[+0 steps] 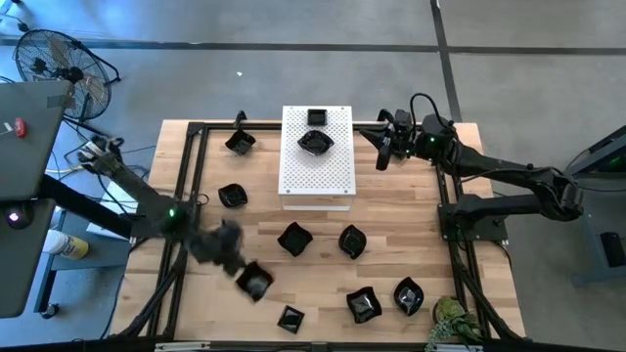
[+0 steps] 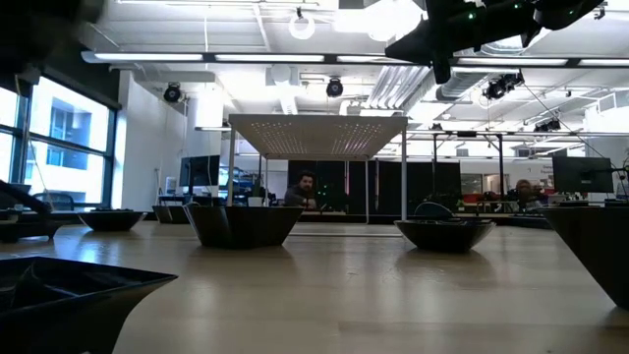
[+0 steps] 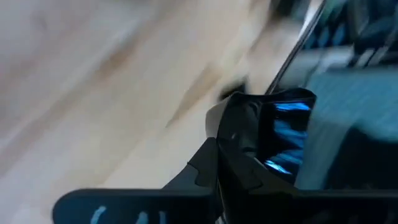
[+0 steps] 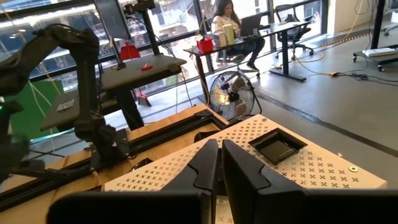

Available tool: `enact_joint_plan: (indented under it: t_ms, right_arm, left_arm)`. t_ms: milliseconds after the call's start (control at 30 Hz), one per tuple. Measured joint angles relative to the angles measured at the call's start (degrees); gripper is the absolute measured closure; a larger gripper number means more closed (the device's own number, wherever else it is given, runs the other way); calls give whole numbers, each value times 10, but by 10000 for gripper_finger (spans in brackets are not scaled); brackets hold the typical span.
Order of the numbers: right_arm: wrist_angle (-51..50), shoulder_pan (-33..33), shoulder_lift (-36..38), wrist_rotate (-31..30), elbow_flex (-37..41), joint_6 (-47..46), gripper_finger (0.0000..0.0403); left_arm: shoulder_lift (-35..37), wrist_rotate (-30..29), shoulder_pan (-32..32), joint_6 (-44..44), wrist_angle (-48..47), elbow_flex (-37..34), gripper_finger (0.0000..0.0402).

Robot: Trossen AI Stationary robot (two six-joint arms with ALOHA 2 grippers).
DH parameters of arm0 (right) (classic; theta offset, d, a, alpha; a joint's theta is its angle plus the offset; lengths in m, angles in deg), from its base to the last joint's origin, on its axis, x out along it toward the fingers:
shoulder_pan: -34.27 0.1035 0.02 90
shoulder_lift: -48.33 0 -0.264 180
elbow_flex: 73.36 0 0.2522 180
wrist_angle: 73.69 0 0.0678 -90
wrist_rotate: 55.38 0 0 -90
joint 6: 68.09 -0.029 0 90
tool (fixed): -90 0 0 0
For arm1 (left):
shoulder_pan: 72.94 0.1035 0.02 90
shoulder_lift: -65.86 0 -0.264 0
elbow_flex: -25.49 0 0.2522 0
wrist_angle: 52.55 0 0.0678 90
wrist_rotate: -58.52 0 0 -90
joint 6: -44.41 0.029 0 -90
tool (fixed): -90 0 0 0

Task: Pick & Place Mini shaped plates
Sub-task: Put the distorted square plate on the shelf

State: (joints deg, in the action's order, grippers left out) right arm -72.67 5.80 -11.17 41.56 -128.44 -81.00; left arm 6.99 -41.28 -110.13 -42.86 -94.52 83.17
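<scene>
- Table [image 1: 391,264] of pale wooden planks, framed by black metal rails, carries about a dozen small glossy black dishes scattered over it.
- White perforated rectangular board [image 1: 316,171] sits at the far centre of the table; two of the black dishes rest on it, a square one [image 1: 316,117] by the far edge and a wavy-edged one [image 1: 314,143] just nearer.
- Left gripper [image 1: 249,279] is raised over the near-left part of the table, blurred in the high view. Its fingers are pressed together on the rim of a black mini plate [image 3: 273,137], which the left wrist view shows pinched at the fingertips.
- Loose dishes lie around it: one [image 1: 290,318] just beside it at the near edge, another [image 1: 293,239] toward the centre, one [image 1: 233,196] farther back on the left.
- More dishes sit at centre [image 1: 352,241] and near right [image 1: 363,305], [image 1: 408,295].
- Right gripper [image 1: 383,147] hangs raised beside the board's far-right corner, fingers nearly together, holding nothing.
- Low view: dishes [image 2: 243,222] stand in a row on the wood; a person sits in the room behind.
</scene>
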Motion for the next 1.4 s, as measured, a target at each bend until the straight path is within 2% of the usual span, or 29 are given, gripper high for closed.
enact_joint_plan:
  t_ms: [133,233,367,467,733,900,1067,1400]
  right_arm:
    - [-1,0,0,0,0,-1,386]
    - [-2,0,0,0,0,-5,387]
    - [-3,0,0,0,0,-12,387]
    - [-4,0,0,0,0,-12,386]
    - [-4,0,0,0,0,-9,387]
    - [-5,0,0,1,0,1,386]
    - [-8,0,0,3,0,5,386]
    - [-9,0,0,4,0,14,386]
  left_arm:
    - [51,-69,91,57,-9,15,401]
    - [64,-72,175,116,-16,48,401]
    - [46,-6,294,173,-38,108,401]
    - [13,65,377,223,-81,165,401]
    - [-121,214,550,377,-150,324,401]
    - [-209,267,602,443,-181,396,401]
    - [-263,320,629,460,-187,417,401]
    - [-305,315,628,458,-197,417,401]
